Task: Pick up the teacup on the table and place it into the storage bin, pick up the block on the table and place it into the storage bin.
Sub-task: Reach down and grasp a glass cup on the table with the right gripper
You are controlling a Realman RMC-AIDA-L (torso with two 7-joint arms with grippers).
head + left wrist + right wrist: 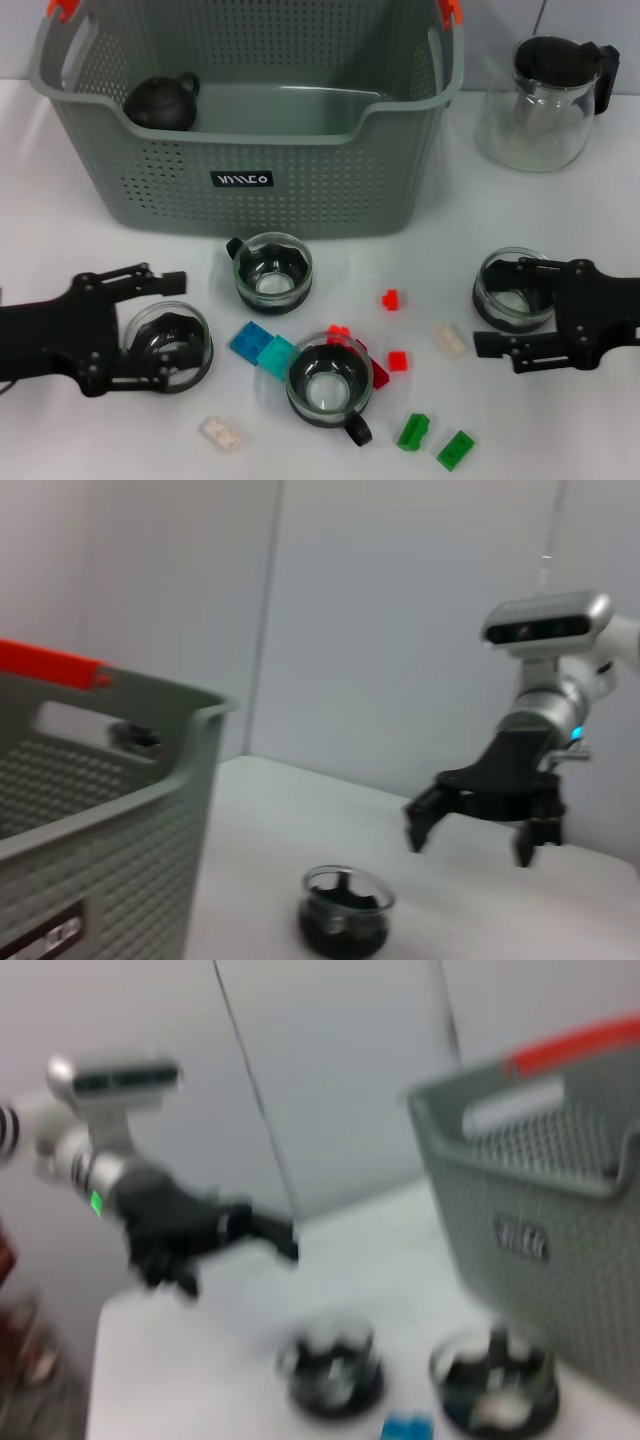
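Note:
Several glass teacups stand on the white table in the head view. My left gripper is open, its fingers well above the left teacup. My right gripper is open over the right teacup; in the left wrist view the right gripper hangs above the table. Two more teacups sit in the middle and nearer the front. Small blocks lie around them: blue, teal, red, green. The grey storage bin stands behind.
A black teapot sits inside the bin at its left. A glass pitcher with a black lid stands at the back right. Cream blocks and another green block lie near the front.

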